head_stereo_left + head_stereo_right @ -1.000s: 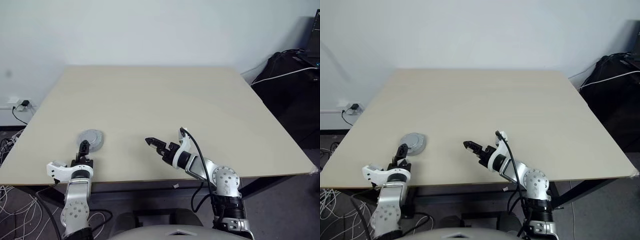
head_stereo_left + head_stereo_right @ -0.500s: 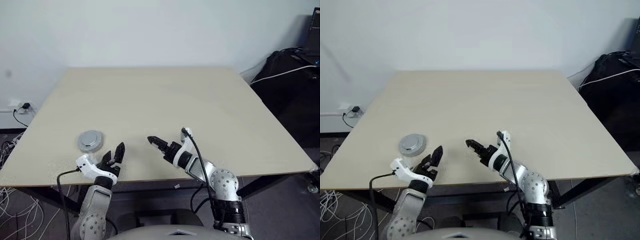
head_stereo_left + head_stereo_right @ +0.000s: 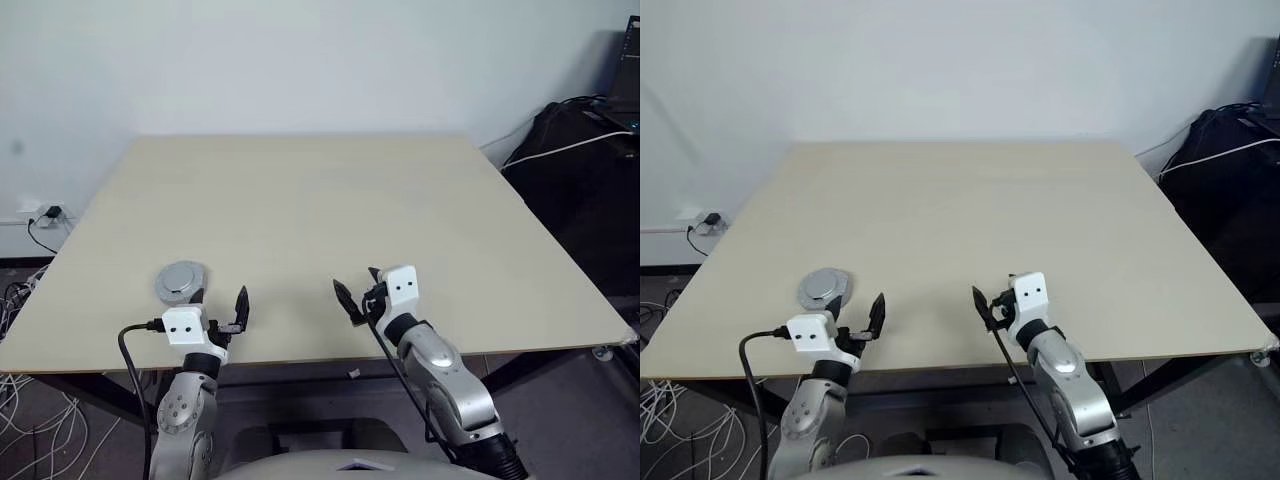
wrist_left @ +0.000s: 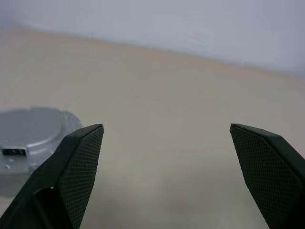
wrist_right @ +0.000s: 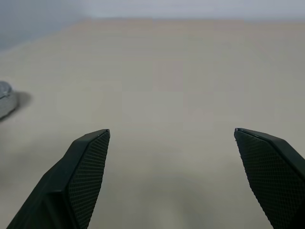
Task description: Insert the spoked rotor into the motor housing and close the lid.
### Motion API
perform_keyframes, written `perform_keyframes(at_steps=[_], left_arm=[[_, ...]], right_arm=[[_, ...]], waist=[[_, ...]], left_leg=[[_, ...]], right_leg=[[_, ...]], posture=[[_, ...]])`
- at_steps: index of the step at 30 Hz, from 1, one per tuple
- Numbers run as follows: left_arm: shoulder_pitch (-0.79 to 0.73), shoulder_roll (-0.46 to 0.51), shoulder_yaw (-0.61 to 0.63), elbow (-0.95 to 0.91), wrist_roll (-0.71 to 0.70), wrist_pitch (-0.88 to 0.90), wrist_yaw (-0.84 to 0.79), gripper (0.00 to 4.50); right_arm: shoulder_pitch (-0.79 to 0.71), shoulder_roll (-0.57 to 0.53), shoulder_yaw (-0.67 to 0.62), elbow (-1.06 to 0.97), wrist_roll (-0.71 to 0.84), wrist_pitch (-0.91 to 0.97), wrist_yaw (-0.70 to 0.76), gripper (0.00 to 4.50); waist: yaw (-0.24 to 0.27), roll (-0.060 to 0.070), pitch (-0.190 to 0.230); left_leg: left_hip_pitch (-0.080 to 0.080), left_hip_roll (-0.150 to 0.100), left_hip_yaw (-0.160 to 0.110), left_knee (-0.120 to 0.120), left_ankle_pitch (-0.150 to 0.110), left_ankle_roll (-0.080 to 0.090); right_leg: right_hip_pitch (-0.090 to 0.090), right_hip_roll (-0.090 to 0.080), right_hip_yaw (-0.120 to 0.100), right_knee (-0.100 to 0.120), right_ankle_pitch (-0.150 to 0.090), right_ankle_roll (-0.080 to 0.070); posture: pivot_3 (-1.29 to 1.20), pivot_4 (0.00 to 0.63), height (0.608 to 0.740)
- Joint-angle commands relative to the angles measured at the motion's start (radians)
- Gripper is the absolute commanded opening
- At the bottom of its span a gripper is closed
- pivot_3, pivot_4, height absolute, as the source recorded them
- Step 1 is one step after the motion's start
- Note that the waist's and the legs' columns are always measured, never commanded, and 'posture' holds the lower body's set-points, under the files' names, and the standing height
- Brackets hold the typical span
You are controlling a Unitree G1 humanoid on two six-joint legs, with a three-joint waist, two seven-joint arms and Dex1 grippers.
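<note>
A silver-grey round lid (image 3: 181, 282) lies flat near the front left of the pale table (image 3: 300, 190). It sits closed on whatever is under it, so the motor housing and the spoked rotor are hidden. My left gripper (image 3: 220, 305) hovers open just right of the lid, fingers pointing forward, nothing between them. In the left wrist view the lid (image 4: 28, 136) lies beside one finger (image 4: 78, 167). My right gripper (image 3: 357, 290) is open over the front middle of the table, well right of the lid (image 5: 4, 98), and holds nothing.
Both grippers hang close to the table's front edge (image 3: 300, 358). Black bags and a white cable (image 3: 585, 150) stand on the floor past the right edge. A wall socket with cables (image 3: 42, 212) is off the left side.
The left gripper left the lid's near side, moved right and rolled so its fingers stand side by side. The right gripper shifted right and rolled too. Both stayed open.
</note>
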Motion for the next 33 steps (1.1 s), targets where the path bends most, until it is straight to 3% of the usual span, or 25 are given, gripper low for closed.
perform_keyframes(at_steps=[1,12,33], left_arm=[[0.005,-0.002,-0.016,-0.012,0.063,-0.061,0.013,4.48],[0.011,-0.025,-0.024,-0.043,0.108,-0.062,0.05,4.48],[-0.017,-0.033,-0.009,0.03,0.075,-0.08,0.023,4.48]], right_arm=[[0.018,0.021,-0.013,0.024,-0.052,-0.119,-0.004,4.5],[0.071,0.091,-0.066,0.103,-0.101,-0.234,-0.03,4.5],[0.068,0.133,-0.11,0.079,-0.084,-0.161,-0.022,4.5]], waist=[[0.001,0.0,0.0],[0.003,-0.001,0.001],[0.007,-0.001,0.001]], left_leg=[[0.0,0.0,0.0,0.0,0.0,0.0],[0.002,0.006,0.001,0.0,-0.001,0.001],[0.003,0.007,0.002,0.0,-0.001,0.001]], right_leg=[[0.0,0.0,0.0,0.0,0.0,0.0],[-0.001,-0.001,0.0,0.0,0.0,0.0],[0.0,-0.001,0.0,0.001,0.0,-0.001]], posture=[[0.0,0.0,0.74],[0.0,0.0,0.74],[0.0,0.0,0.74]])
